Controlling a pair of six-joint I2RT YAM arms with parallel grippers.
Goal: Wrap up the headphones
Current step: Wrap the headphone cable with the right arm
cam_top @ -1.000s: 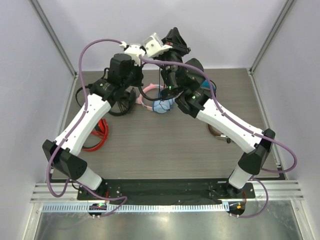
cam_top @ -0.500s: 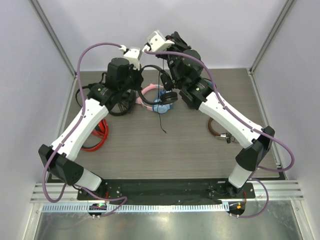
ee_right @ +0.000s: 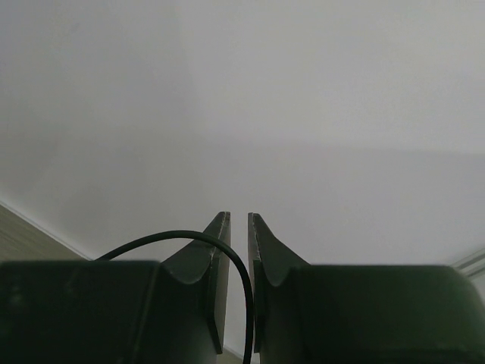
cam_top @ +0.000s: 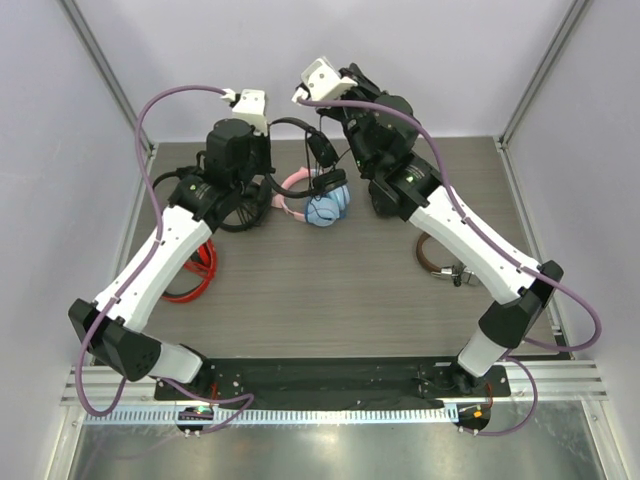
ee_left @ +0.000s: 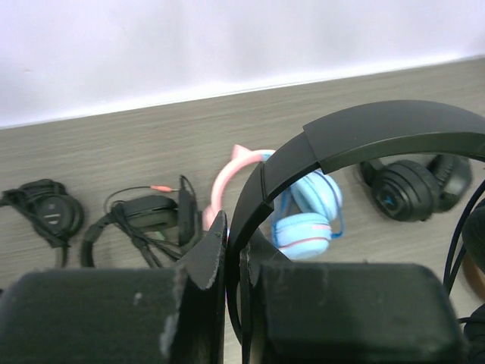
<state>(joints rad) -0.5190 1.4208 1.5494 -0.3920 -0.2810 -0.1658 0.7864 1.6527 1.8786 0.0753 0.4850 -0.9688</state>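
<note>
The headphones (cam_top: 322, 150) hang in the air at the back of the table, slim and black, with both small earcups dangling. My left gripper (cam_top: 266, 124) is shut on the thin headband (ee_left: 379, 133). In the left wrist view the band rises from between the fingertips of that gripper (ee_left: 233, 227) and arcs off to the right. My right gripper (cam_top: 352, 72) is raised toward the back wall. In the right wrist view its jaws (ee_right: 239, 220) stand nearly together, and the thin black cable (ee_right: 189, 235) loops over the left finger and runs down between them.
A pink-and-blue pair (cam_top: 322, 208) lies under the hanging headphones. A bulky black pair (ee_left: 405, 189) sits to its right. More black headsets (ee_left: 148, 216) and their tangled leads lie at the back left. A red one (cam_top: 195, 270) is on the left and a brown one (cam_top: 440, 262) on the right.
The right gripper has moved down a little, and the cable end that dangled over the table is drawn up. The left gripper has shifted left with the headband still in it.
</note>
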